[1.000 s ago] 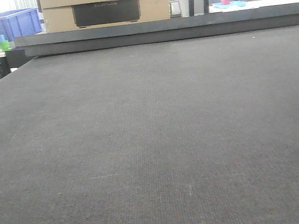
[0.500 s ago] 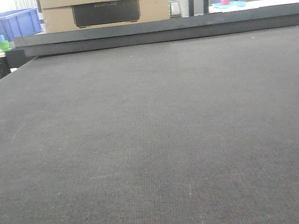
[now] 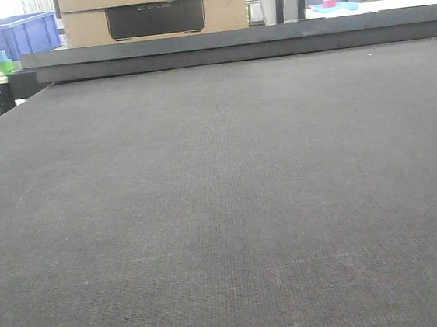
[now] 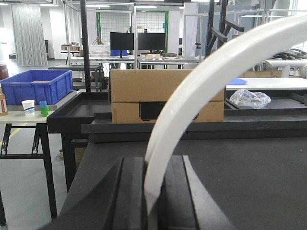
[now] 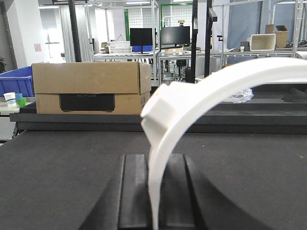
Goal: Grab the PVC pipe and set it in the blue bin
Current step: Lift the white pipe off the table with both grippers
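PVC pipe (image 4: 201,76): held above worktop (image 4: 249,177), arcing up out of the gripper.
Left gripper (image 4: 152,201): clamped on pipe.
Right gripper (image 5: 154,201): clamped on white arc below squared end.
Handling: likely light, springy, slick; grip near end.
Blue bin (image 4: 36,86): beyond worktop's far-left corner.

Table (image 3: 223,210): fills the foreground of the front view, with a raised ledge (image 3: 237,43) along its far edge
Box (image 3: 154,10): behind the ledge, left of centre
Bin (image 3: 6,36): far left, left of the box, on a side table (image 4: 29,117) beside the table
Cups (image 4: 29,106): on the side table, before the bin
Bag (image 4: 249,98): right of the box, behind the ledge
Monitors (image 4: 138,41): well behind the box
PVC pipe (image 4: 201,86): gripped between the fingers of the left claw (image 4: 152,163), arcing up and rightward above the table; likewise gripped between the fingers of the right claw (image 5: 153,160)
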Controlling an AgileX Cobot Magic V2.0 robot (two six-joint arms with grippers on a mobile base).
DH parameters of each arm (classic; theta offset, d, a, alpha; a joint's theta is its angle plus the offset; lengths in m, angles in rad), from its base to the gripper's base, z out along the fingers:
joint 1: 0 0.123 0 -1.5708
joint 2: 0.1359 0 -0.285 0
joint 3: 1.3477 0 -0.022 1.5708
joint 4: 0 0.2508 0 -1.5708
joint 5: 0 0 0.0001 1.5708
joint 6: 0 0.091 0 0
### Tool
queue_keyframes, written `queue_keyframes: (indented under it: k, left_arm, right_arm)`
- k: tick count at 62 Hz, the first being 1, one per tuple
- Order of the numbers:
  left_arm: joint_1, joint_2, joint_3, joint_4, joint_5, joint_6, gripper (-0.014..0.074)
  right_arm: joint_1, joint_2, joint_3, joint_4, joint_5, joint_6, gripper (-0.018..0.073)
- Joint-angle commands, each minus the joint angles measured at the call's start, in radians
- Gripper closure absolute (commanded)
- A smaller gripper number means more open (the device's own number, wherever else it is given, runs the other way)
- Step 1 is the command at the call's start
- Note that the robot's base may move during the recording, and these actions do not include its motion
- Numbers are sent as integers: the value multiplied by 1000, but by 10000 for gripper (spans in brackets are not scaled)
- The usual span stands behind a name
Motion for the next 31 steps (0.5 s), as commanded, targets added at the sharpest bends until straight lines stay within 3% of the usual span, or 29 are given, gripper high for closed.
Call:
queue_keyframes:
  k: [1,31]
  left_arm:
    - [-5,-5,-1,3,-20,-1,707]
    - [-5,-5,-1,3,-20,-1,707]
  right_arm:
    - [-7,-3,-3,-4,-17,-1,722]
    - [-7,-3,-3,-4,-19,-1,722]
